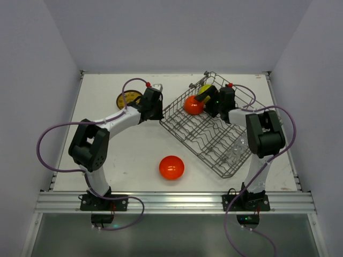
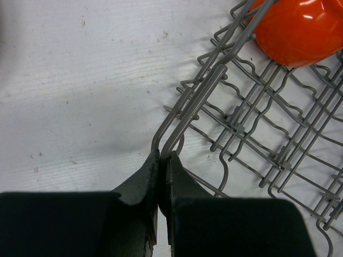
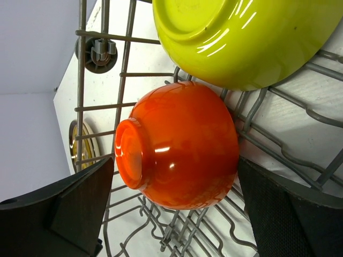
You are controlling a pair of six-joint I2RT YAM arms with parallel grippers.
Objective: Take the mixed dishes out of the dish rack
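The grey wire dish rack lies at an angle on the right half of the table. An orange bowl and a yellow-green bowl sit at its far end, and clear glasses at its near end. My right gripper is open inside the rack. Its fingers stand on either side of the orange bowl, which lies on its side beside the yellow-green bowl. My left gripper is shut on the rack's corner wire.
A second orange bowl sits upright on the table in front of the rack. A brown-and-yellow patterned plate lies at the far left, behind my left arm. White walls close in the table on three sides.
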